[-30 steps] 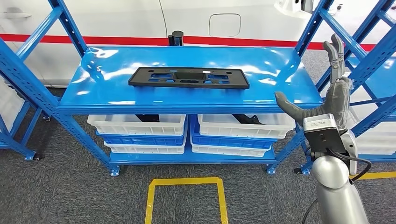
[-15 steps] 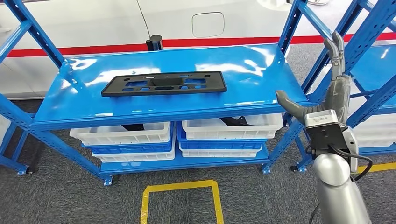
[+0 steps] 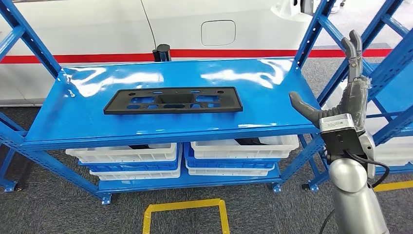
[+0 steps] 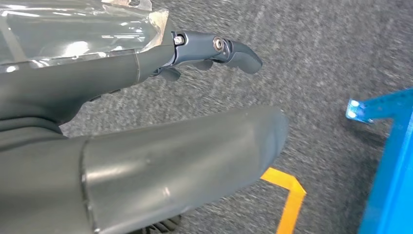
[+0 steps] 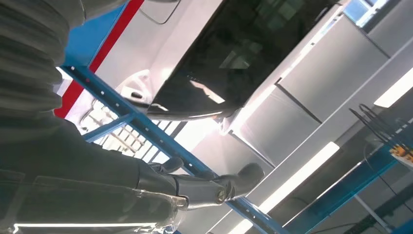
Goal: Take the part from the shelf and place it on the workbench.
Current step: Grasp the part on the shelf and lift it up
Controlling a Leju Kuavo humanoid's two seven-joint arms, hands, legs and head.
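Our right hand (image 3: 348, 100) is up at the right end of the shelf (image 3: 272, 105), fingers pointing upward and thumb spread toward the left, holding nothing, which we read as readying a reach. Our left hand (image 4: 146, 112) hangs over the grey floor, fingers apart, empty. The part (image 3: 173, 100), a flat black plate, lies left of centre on the shelf, well apart from our raised hand.
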